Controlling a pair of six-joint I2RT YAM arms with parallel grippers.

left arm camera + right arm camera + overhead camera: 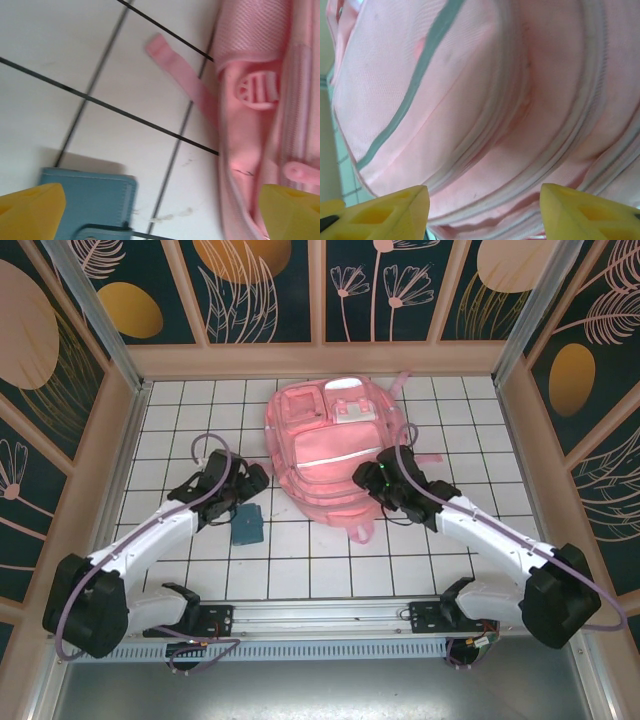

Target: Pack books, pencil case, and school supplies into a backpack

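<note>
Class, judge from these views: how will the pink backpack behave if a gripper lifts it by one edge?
The backpack will probably sag and fold: its fabric shows soft creases. Lying flat, it should not roll. Its loose strap may trail.

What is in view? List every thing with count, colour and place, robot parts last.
backpack: one, pink, far middle of the table, front pockets up
pencil case: one, blue-teal, flat on the table, left of the backpack's near end
table: one, white tiles with dark lines, under everything
wall panels: several, dark with floral shapes, around the table
arms: two, white with black joints, reaching in from the near edge
left fingers: two, yellow, spread, over pencil case and backpack edge
right fingers: two, yellow, spread, close to the backpack fabric
</note>
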